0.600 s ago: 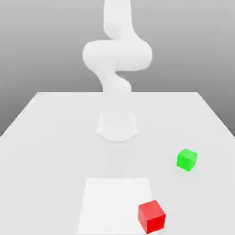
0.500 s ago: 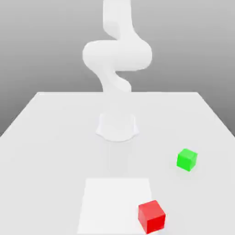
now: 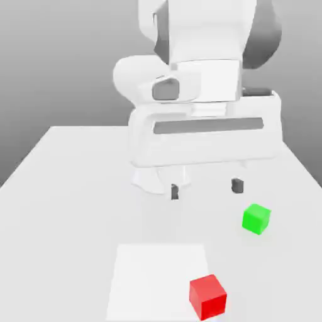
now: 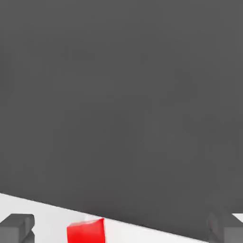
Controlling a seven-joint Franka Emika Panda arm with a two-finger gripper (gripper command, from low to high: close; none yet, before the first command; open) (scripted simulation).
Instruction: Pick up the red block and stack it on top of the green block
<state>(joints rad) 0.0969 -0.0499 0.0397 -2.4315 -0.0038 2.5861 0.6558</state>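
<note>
Across the counter, a pale slab is filling the scene from far edge to near, with a slightly brighter square patch marked on its near middle. Above it the white arm is looming large, its hand hanging over the middle of the counter with the gripper pointing down, its two dark fingertips standing wide apart and gripping nothing.

Nearer than the gripper and a little toward the exterior view's right, the red block is sitting on the near right corner of the brighter patch, resting flat and turned slightly so one vertical edge is facing the camera. It is lying well below the fingertips and apart from them. In the hand view, the red block is showing between the two fingers, closer to one of them than the other, so the gripper is not yet centred over it.

Farther back and further to the exterior view's right, the green block is resting on the bare counter, apart from the red block and with nothing on top of it.

Judging from this, the coming move is turning on one thing: the hand needs to travel nearward and a touch to the exterior view's right, then descend, so that the wide fingers are straddling the red block's faces.
</note>
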